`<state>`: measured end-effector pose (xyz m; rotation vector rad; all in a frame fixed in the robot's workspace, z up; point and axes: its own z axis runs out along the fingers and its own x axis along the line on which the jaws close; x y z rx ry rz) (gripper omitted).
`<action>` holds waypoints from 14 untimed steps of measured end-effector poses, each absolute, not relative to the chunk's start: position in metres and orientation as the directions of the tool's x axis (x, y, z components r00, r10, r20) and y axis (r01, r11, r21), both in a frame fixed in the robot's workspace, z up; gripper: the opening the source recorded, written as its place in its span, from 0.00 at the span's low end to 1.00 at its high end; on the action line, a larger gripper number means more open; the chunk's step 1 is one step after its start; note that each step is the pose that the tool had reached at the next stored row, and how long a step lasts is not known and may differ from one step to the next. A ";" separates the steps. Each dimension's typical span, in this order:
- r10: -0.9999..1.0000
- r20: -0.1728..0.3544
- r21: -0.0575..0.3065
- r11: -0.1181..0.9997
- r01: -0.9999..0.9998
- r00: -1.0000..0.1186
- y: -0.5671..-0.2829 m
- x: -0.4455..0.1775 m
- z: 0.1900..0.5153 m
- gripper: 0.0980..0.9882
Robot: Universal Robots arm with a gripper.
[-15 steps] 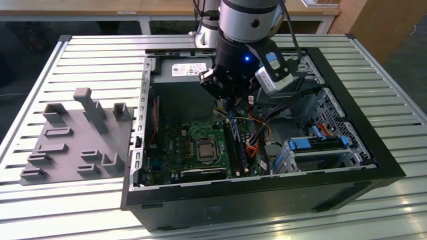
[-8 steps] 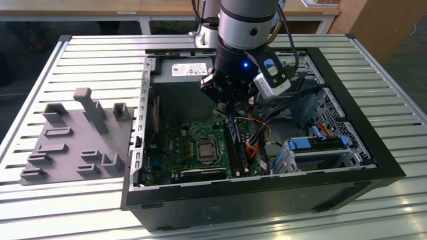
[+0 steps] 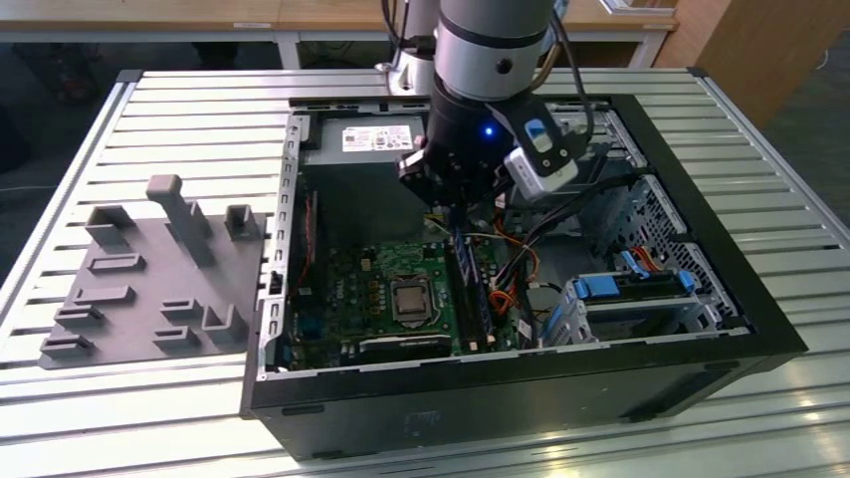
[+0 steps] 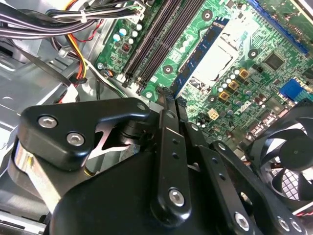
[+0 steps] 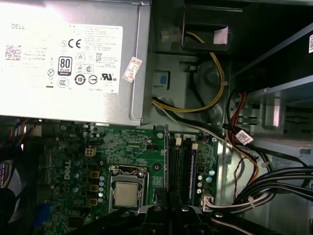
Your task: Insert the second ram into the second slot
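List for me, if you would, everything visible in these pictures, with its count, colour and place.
table: one, silver, slatted, under everything
fixture plate: one, grey, on the table at the exterior view's left of the case
computer case: one, black, open, on the table
power supply: one, grey with a white label, inside the case
motherboard: one, green, on the case floor
processor socket: one, silver, on the motherboard
memory slots: several, black, beside the socket
fan: one, black, inside the case
cables: many, yellow, red, orange and black, inside the case
drive-bay clips: number unclear, bright blue, at the exterior view's right
second ram: one, blue, held over the motherboard
arm: one, silver and black, above the case
pincer: one, black, shut on the second ram
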<state>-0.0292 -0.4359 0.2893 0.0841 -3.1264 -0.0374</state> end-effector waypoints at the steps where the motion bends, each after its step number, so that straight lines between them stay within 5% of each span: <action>1: -0.054 0.013 0.024 0.998 -0.053 -0.998 -0.436 -0.029 0.289 0.04; 14: -0.052 0.013 0.024 0.998 -0.051 -0.999 -0.436 -0.029 0.282 0.04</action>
